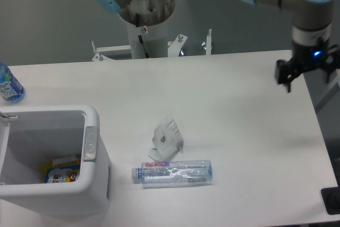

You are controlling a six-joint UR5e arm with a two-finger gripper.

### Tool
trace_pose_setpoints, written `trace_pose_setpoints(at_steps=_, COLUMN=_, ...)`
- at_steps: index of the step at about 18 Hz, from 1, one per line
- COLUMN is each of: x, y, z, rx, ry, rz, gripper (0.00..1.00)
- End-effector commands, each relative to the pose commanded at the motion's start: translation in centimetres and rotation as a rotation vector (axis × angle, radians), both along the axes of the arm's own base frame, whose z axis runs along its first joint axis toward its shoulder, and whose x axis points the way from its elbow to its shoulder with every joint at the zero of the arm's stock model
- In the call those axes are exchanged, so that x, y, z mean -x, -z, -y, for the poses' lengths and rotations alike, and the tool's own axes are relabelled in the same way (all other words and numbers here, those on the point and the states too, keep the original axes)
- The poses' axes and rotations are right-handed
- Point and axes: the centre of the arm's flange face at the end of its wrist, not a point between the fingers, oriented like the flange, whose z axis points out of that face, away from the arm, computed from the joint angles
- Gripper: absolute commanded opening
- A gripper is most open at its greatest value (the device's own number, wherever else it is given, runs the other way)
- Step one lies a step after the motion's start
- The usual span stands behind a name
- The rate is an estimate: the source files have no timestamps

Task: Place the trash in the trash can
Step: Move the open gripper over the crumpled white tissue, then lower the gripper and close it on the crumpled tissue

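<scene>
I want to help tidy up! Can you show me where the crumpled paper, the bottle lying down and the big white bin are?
Paper (168,136), fixed camera, its middle.
Bottle (178,173), fixed camera, clear body.
Bin (91,143), fixed camera, right rim.

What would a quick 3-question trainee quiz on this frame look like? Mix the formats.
1. True or false: the clear bottle with the red-lettered label lies on its side on the table.
2. The crumpled barcode wrapper sits: A) in the white bin, B) just above the clear bottle in the image, C) under the gripper.
3. Fill in: the blue-labelled bottle stands at the table's ___ edge in the image.

Key: 1 true; 2 B; 3 left.
</scene>
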Motion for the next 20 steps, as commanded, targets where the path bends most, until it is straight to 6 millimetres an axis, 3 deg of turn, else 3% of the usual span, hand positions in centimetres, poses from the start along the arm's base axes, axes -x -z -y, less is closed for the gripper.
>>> trace_pose_setpoints(at_steps=6, x=-7.2, y=2.4, z=-6.6, rx=-0.004, ry=0.030, rz=0.078, gripper=1.00)
trace_pose_setpoints(at_steps=10, x=-13.0, y=3.0, z=-8.6, rx=0.002, ry=0.095, rz=0.107, gripper=1.00)
trace_pose_setpoints(at_steps=14, x=-17.5, y=2.9, z=-9.2, rx=-0.013, ry=0.138, rz=0.137, gripper=1.00)
trace_pose_setpoints(at_steps=17, x=-19.5, y=3.8, z=-10.9, rx=-0.004, ry=0.184, rz=0.143, gripper=1.00)
trace_pose_setpoints(at_steps=20, x=-20.6, y=5.9, z=-12.3, rx=0.018, ry=0.215, rz=0.165, gripper=1.00)
